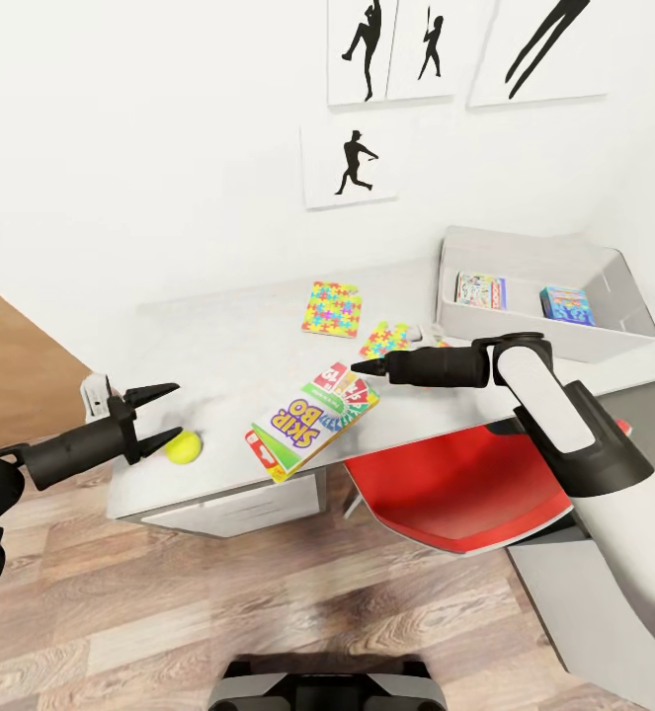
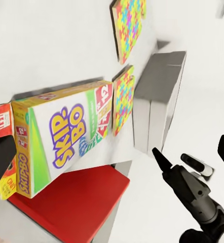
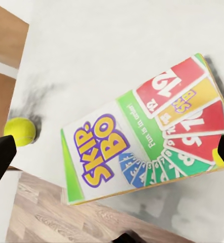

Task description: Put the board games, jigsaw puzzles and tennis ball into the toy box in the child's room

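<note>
On the pale grey-white desk [image 1: 218, 346] | your spread right gripper [image 1: 359, 367] hovers over yellow-green Skip-Bo box [image 1: 312, 419] | light-grey tray [image 1: 623, 286] holds two games | puzzles, ball remain | left gripper [image 1: 164, 415] spread, empty

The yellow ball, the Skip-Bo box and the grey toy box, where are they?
tennis ball [image 1: 182, 447]: head view, middle of the ball.
Skip-Bo box [image 1: 312, 418]: head view, centre of its lid.
toy box [image 1: 542, 341]: head view, its near front wall.
</note>
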Controlling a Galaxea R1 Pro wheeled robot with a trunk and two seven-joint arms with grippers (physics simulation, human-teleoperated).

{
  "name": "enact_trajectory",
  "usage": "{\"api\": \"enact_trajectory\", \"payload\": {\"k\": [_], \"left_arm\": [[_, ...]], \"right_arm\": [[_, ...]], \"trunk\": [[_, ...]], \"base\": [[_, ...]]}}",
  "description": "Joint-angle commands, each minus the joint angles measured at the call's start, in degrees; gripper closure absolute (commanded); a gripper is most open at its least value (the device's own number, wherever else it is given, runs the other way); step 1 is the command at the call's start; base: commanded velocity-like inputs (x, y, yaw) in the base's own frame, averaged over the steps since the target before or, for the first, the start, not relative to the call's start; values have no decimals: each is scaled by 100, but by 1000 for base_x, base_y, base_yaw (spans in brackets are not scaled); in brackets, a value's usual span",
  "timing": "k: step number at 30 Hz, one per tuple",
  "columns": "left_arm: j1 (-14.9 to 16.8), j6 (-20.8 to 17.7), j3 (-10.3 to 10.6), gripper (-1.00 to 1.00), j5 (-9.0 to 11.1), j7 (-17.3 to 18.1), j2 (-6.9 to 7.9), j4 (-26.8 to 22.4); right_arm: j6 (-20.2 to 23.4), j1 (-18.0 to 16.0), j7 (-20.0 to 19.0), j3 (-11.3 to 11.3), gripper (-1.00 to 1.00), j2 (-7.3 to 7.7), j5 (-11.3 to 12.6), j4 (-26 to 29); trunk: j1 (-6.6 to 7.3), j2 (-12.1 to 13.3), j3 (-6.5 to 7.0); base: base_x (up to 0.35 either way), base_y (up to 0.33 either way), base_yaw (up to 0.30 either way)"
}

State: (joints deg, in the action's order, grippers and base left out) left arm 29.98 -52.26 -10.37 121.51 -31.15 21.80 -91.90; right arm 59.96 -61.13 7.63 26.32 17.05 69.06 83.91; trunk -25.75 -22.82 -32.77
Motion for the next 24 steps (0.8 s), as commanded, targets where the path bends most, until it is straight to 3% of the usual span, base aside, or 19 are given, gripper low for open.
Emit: {"api": "enact_trajectory", "payload": {"k": [1,11,24], "left_arm": [[2,-18,-26,-100,57,-45,12,-3],[5,-40,-85,-100,57,-3,48,-3],[-19,-47,-103,-100,57,11,61,-3]], "right_arm": [[4,-4,105,23,-100,-12,59,45],[4,18,326,61,-100,-122,56,145],[4,56,649,73,-100,-190,55,166]], "trunk": [[-3,-10,-8],[-3,-10,15],[-3,-10,67]], "base": [[0,0,7],[0,0,105],[0,0,225]]}}
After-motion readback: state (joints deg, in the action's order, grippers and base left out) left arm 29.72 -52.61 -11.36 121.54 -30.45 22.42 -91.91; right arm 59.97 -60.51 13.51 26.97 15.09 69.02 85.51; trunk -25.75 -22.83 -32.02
